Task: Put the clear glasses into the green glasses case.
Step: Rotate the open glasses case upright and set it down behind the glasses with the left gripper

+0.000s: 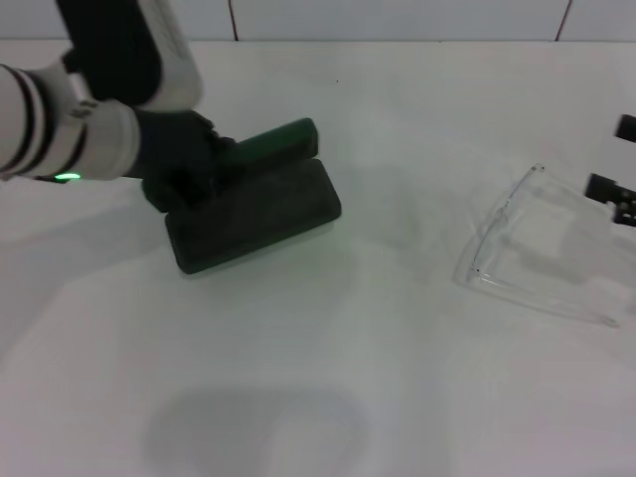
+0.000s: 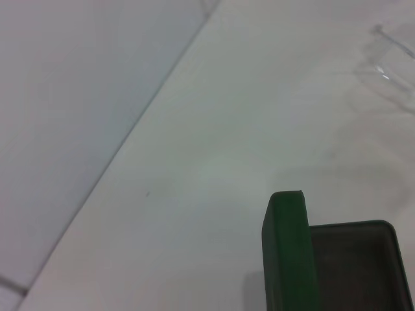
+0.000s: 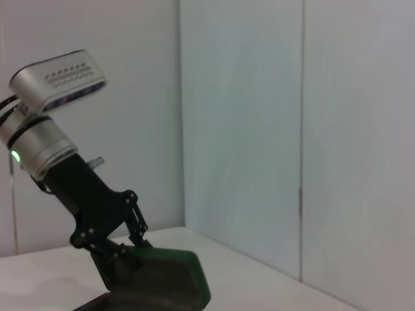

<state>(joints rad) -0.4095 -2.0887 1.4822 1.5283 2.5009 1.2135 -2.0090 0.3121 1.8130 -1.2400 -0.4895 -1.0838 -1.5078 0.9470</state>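
Note:
The green glasses case (image 1: 253, 214) is held up above the table's left with its lid (image 1: 273, 144) raised. My left gripper (image 1: 204, 159) is shut on the lid's left end; the right wrist view shows the same grip (image 3: 133, 249) on the case (image 3: 172, 275). In the left wrist view the lid's green edge (image 2: 288, 253) stands beside the dark lining (image 2: 353, 265). The clear glasses (image 1: 542, 248) lie on the table at the right, arms unfolded, and show faintly in the left wrist view (image 2: 389, 65). My right gripper (image 1: 614, 157) pokes in at the right edge just beyond the glasses, its two black fingertips apart and holding nothing.
The white table (image 1: 378, 348) runs back to a tiled wall (image 1: 397, 18). My left arm (image 1: 60, 119) reaches in from the upper left. A bare stretch of table separates the case from the glasses.

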